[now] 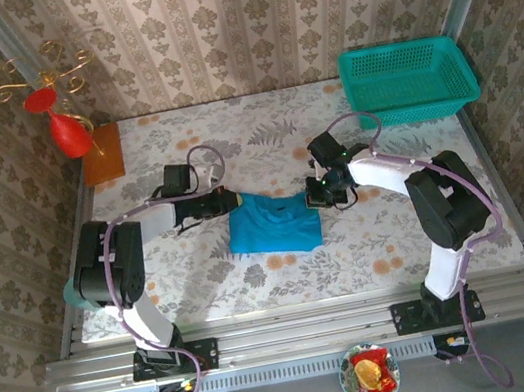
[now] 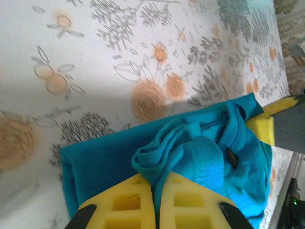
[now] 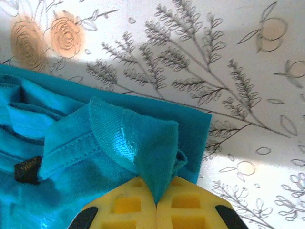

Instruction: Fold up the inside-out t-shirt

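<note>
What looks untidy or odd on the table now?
The t-shirt lies as a rumpled packet, its collar bunched up. The left gripper and right gripper each pinch a fold of it. A dark label shows on the outside.

Damask-papered walls [image 1: 241, 17], floral tablecloth [image 1: 371, 238]

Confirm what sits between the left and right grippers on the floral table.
The bright blue cloth t-shirt, seen in the top external view; left gripper and right gripper each pinch an edge.
</note>
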`<state>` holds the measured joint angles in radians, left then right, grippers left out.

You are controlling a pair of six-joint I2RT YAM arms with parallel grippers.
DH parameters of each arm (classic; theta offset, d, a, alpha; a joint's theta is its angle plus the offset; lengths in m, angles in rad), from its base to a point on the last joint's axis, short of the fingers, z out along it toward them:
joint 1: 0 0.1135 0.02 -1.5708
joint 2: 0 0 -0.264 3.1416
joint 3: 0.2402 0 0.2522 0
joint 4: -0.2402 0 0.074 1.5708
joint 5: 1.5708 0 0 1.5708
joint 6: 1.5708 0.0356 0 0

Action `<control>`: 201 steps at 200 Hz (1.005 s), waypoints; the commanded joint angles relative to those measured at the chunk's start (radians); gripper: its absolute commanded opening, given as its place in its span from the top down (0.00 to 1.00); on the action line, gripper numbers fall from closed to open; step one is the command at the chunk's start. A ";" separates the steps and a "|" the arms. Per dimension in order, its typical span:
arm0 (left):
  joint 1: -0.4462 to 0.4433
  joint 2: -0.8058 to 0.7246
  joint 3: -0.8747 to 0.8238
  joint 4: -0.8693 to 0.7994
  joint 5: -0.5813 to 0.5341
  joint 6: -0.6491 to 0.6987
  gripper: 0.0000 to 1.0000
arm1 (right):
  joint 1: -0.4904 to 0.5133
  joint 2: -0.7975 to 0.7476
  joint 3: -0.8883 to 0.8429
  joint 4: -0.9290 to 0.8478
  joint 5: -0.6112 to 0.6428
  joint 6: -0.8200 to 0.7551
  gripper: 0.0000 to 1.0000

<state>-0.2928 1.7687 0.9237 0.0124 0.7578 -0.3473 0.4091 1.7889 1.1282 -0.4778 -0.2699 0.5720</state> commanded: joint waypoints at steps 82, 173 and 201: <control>0.033 0.211 0.124 -0.048 -0.041 0.008 0.73 | -0.020 0.039 0.005 0.035 0.043 0.024 1.00; 0.056 -0.192 0.076 -0.314 -0.173 0.019 0.54 | -0.016 -0.040 0.075 -0.159 0.274 0.052 0.57; 0.011 -0.272 0.055 -0.385 -0.130 0.009 0.60 | -0.005 -0.136 0.068 -0.214 0.263 0.045 0.52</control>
<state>-0.2409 1.5429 1.0088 -0.2401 0.6186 -0.3542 0.3923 1.7638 1.1790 -0.5934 -0.0471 0.6125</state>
